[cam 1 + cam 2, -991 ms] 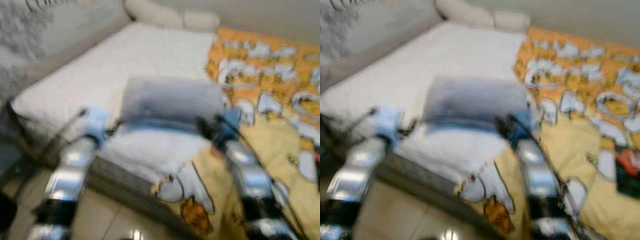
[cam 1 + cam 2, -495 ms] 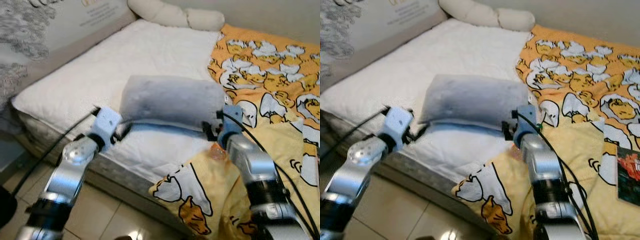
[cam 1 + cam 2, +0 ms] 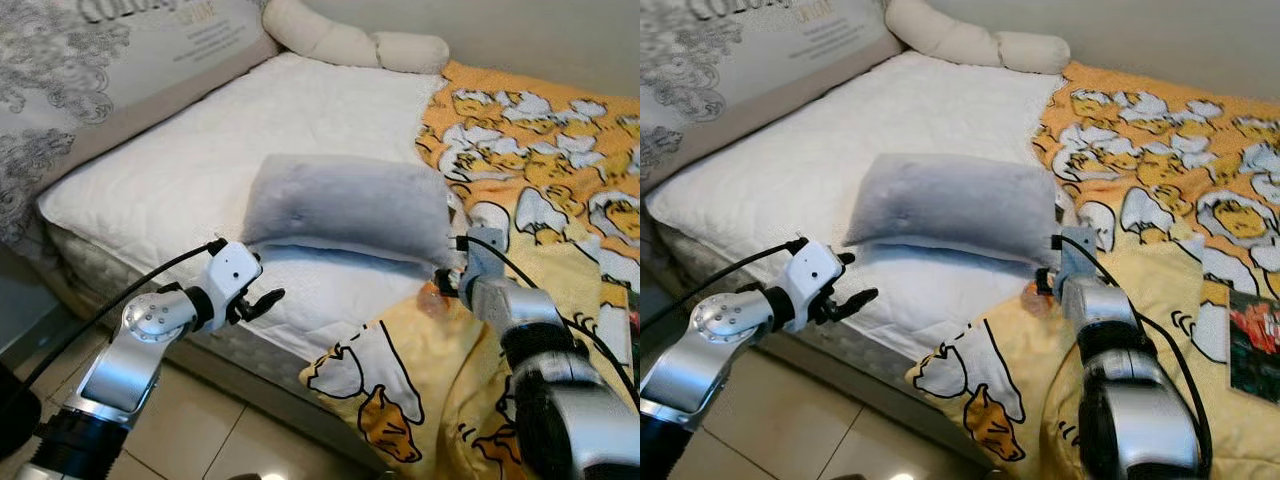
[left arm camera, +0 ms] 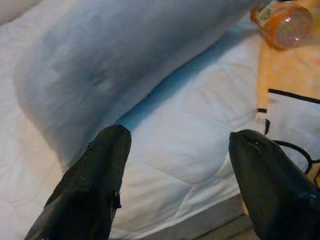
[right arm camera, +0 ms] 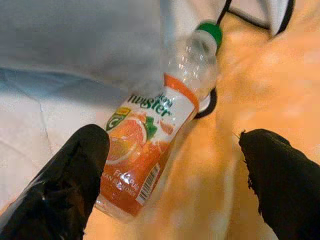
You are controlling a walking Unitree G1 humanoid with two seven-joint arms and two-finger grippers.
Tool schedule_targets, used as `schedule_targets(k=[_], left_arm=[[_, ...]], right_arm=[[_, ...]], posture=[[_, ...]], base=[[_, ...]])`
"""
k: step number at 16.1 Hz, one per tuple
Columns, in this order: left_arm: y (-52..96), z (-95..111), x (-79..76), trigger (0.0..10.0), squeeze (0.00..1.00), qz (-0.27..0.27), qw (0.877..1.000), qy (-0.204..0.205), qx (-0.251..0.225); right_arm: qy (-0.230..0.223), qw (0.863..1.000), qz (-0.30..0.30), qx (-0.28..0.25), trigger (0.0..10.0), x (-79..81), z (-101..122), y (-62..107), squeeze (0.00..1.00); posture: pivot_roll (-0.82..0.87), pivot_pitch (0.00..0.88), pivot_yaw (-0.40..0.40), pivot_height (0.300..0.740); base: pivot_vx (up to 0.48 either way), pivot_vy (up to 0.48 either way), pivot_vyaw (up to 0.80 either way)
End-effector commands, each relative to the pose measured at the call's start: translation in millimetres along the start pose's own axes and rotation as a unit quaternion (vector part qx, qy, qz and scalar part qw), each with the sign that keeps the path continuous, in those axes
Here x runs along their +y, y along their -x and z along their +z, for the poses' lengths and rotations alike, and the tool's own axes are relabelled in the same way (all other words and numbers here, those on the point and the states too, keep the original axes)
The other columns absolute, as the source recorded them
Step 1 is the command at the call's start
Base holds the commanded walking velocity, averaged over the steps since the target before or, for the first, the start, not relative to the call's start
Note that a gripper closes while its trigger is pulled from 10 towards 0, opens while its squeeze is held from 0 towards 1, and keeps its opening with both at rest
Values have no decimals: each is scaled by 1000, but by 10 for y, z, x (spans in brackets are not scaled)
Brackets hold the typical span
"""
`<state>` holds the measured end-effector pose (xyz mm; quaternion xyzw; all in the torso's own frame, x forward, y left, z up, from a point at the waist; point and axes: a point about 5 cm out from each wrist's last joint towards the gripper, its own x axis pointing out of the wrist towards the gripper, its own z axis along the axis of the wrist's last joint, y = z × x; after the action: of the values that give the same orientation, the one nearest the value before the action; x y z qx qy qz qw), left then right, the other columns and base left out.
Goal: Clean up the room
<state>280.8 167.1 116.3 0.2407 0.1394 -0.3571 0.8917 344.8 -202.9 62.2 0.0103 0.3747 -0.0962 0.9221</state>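
Evidently the grey pillow (image 3: pixel 345 208) lies flat on the white mattress (image 3: pixel 210 150) near its front edge, with each arm standing off 1 end of it, which reads as a pillow set down where it belongs rather than one being carried. The left gripper (image 3: pixel 262 300) hovers just off the pillow's near left corner, its 2 black fingers (image 4: pixel 95 175) spread wide with nothing between them. The right gripper (image 5: pixel 175 180) is likewise wide open and empty, aimed at 1 orange juice bottle (image 5: pixel 155 145) lying on its side, green cap away from the camera, half tucked against the pillow's right end where the mattress meets the yellow duck blanket (image 3: pixel 540 240). My guess is that the bottle is the next piece of clutter to go, which would explain why the right fingers straddle it without touching. Count: 1 grey pillow, 1 bottle, 1 blanket, 1 long cream bolster (image 3: pixel 350 45) at the far end of the bed, 1 patterned cushion (image 3: pixel 100 50) along the left side, and 1 reddish booklet or packet (image 3: pixel 1255 345) on the blanket, too small to identify.
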Motion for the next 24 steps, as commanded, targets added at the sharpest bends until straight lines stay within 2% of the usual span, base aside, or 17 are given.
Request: schedule_targets(k=[1, 2, 4, 7, 9, 11, 12, 13, 15, 16, 21, 22, 23, 24], left_arm=[[-15, 88, 7, 10000, 0, -9, 1000, -10, -8], [-23, 93, -4, 10000, 0, -11, 1000, -11, -8], [-32, 111, -38, 10000, 0, -16, 1000, -11, -8], [13, 83, -19, 10000, 0, -10, 1000, -10, 5], [45, 53, -7, 10000, 0, -6, 1000, -8, 12], [96, 17, -2, 10000, 0, -3, 1000, -8, 24], [106, 14, -9, 10000, 0, -5, 1000, -8, 25], [115, 9, -13, 10000, 0, -6, 1000, -4, 26], [114, -6, -34, 10000, 0, -13, 1000, 14, 23], [110, -12, -46, 10000, 0, -16, 999, 14, 25], [105, -16, -58, 10000, 0, -17, 999, 13, 27], [77, -30, -65, 10000, 0, -15, 999, 14, 30], [74, -41, -76, 10000, 0, -14, 999, 16, 30], [79, -54, -97, 10000, 0, -15, 999, 18, 31]], right_arm=[[-19, 1000, 14, -5, 10000, 15, 60, -8, 0], [-28, 1000, 13, -5, 10000, 14, 56, -16, 0], [-78, 997, 24, 11, 10000, 32, -28, -45, 0], [-78, 996, 20, 30, 10000, 51, -192, -77, 0], [-99, 994, 28, 32, 10000, 92, -236, -84, 0], [-90, 995, 30, 44, 10000, 142, -311, -89, 0], [-89, 994, 30, 50, 6000, 147, -332, -89, 0], [-81, 995, 25, 56, 824, 142, -362, -91, 0], [-62, 995, 19, 69, 0, 115, -455, -98, 0], [-79, 993, 15, 81, 0, 97, -510, -99, 0], [-84, 993, 11, 87, 0, 75, -544, -101, 0], [-142, 986, 1, 88, 0, -11, -597, -109, 0], [-167, 982, -1, 86, 0, -42, -621, -112, 0], [-172, 981, 1, 89, 0, -48, -652, -113, 0]], posture=[[20, 0, 16, 740], [20, 0, 16, 740], [49, 0, 11, 740], [90, 0, -2, 740], [119, 0, -11, 740], [144, 0, -30, 740], [146, 0, -33, 740], [145, 0, -34, 740], [138, 0, -33, 740], [134, 0, -31, 740], [131, 0, -31, 740], [121, 0, -30, 740], [115, 0, -26, 740], [112, 0, -27, 740]], base=[[0, 0, 0], [0, 0, 0], [0, 0, 0], [0, 0, 0], [0, 0, 0], [0, 0, 0], [0, 0, 0], [0, 0, 0], [0, 0, 0], [0, 0, 0], [0, 0, 0], [0, 0, 0], [0, 0, 0], [0, 0, 0]])
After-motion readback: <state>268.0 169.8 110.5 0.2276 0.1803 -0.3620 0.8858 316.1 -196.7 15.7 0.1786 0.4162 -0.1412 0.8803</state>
